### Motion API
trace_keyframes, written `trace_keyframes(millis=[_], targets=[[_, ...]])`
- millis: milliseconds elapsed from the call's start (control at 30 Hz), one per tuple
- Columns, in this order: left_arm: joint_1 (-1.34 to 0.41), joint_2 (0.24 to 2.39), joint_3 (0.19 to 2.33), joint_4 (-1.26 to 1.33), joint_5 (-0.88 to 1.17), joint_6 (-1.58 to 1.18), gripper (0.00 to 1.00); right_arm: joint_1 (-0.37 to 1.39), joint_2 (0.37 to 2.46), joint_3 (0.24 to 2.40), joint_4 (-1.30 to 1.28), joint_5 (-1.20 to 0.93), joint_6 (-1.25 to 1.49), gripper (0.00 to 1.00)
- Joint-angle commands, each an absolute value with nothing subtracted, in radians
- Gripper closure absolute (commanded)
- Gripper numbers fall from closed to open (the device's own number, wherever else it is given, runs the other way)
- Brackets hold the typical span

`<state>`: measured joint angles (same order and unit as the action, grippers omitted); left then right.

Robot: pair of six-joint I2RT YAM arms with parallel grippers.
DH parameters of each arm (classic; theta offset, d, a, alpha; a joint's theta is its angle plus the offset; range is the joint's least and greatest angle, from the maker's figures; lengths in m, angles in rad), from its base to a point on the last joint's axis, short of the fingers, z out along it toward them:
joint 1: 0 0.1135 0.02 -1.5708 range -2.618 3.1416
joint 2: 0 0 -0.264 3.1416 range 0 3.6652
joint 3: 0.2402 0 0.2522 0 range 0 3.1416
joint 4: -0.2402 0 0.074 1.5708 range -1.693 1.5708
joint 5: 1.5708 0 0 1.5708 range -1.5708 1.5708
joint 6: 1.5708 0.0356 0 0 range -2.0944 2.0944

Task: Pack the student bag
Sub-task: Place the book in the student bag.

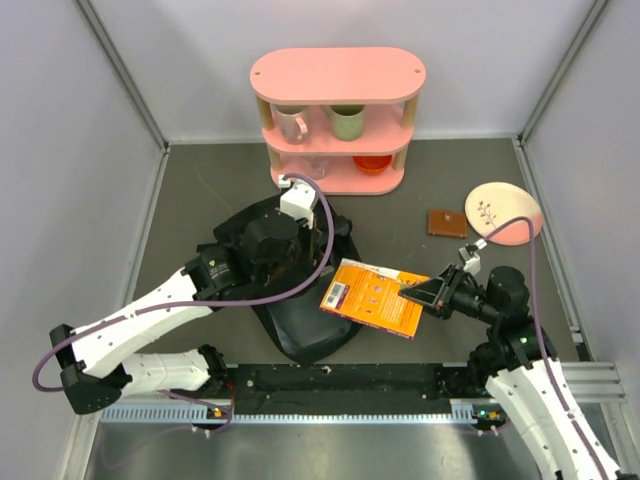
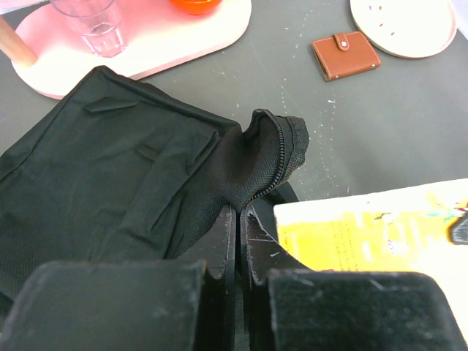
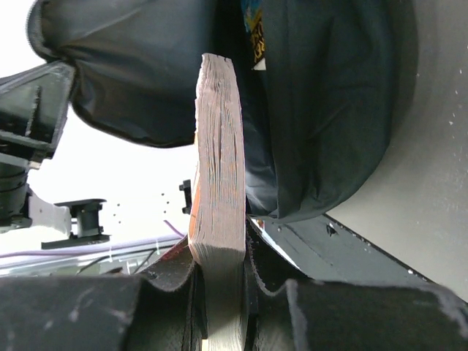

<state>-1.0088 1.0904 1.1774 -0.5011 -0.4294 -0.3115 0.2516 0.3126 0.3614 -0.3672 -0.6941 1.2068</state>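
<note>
The student bag (image 1: 300, 320) is a floppy black backpack lying in the middle of the table. My left gripper (image 1: 287, 256) is shut on its zipper edge and holds the opening up; in the left wrist view the gripper (image 2: 240, 219) pinches the black fabric (image 2: 110, 168) just below the zipper. My right gripper (image 1: 418, 294) is shut on an orange book (image 1: 373, 297) by its right edge and holds it over the bag's right side. In the right wrist view the book (image 3: 219, 146) stands edge-on between the fingers (image 3: 175, 274), with the bag (image 3: 329, 110) behind it.
A pink shelf (image 1: 338, 75) at the back holds two mugs, a clear glass (image 2: 99, 25) and an orange bowl. A brown wallet (image 1: 447, 222) and a pale plate (image 1: 502, 212) lie at the right. Grey walls close in both sides.
</note>
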Motion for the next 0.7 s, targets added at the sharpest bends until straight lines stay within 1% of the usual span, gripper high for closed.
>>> trace_keyframes(millis=[0,33,67,100,133,233,267,300,367,400,533,633,667], targets=[[-1.012,1.060,1.197,-0.348,-0.400,-0.327,1.00,0.391,0.397,0.422,-0.235,-0.606,1.207,1.00],[-1.012,1.060,1.193,-0.348,-0.400,-0.327,1.00,0.431,0.417,0.425,-0.201,-0.577,1.203,1.00],[-1.012,1.058,1.195,-0.353,-0.402,-0.331,1.00,0.515,0.457,0.428,-0.180,-0.495,1.204,1.00],[-1.012,1.057,1.193,-0.354,-0.400,-0.330,1.00,0.552,0.471,0.419,-0.145,-0.454,1.207,1.00],[-1.012,1.055,1.193,-0.353,-0.399,-0.331,1.00,0.580,0.483,0.408,-0.053,-0.421,1.244,1.00],[-1.012,1.048,1.192,-0.362,-0.396,-0.336,1.00,0.679,0.584,0.371,0.119,-0.322,1.284,1.00],[-1.012,1.046,1.190,-0.362,-0.396,-0.340,1.00,0.708,0.638,0.379,0.144,-0.242,1.279,1.00],[-1.012,1.043,1.187,-0.364,-0.393,-0.341,1.00,0.751,0.670,0.382,0.182,-0.207,1.269,1.00],[-1.012,1.037,1.180,-0.367,-0.384,-0.347,1.00,0.773,0.730,0.396,0.265,-0.132,1.270,1.00],[-1.012,1.035,1.180,-0.368,-0.383,-0.347,1.00,0.779,0.797,0.406,0.274,-0.108,1.270,1.00],[-1.012,1.017,1.170,-0.370,-0.376,-0.354,1.00,0.801,0.957,0.456,0.391,-0.023,1.262,1.00],[-1.011,1.003,1.170,-0.373,-0.380,-0.354,1.00,0.851,1.064,0.474,0.501,0.115,1.282,1.00],[-1.012,0.997,1.169,-0.373,-0.382,-0.356,1.00,0.867,1.090,0.480,0.543,0.205,1.279,1.00]])
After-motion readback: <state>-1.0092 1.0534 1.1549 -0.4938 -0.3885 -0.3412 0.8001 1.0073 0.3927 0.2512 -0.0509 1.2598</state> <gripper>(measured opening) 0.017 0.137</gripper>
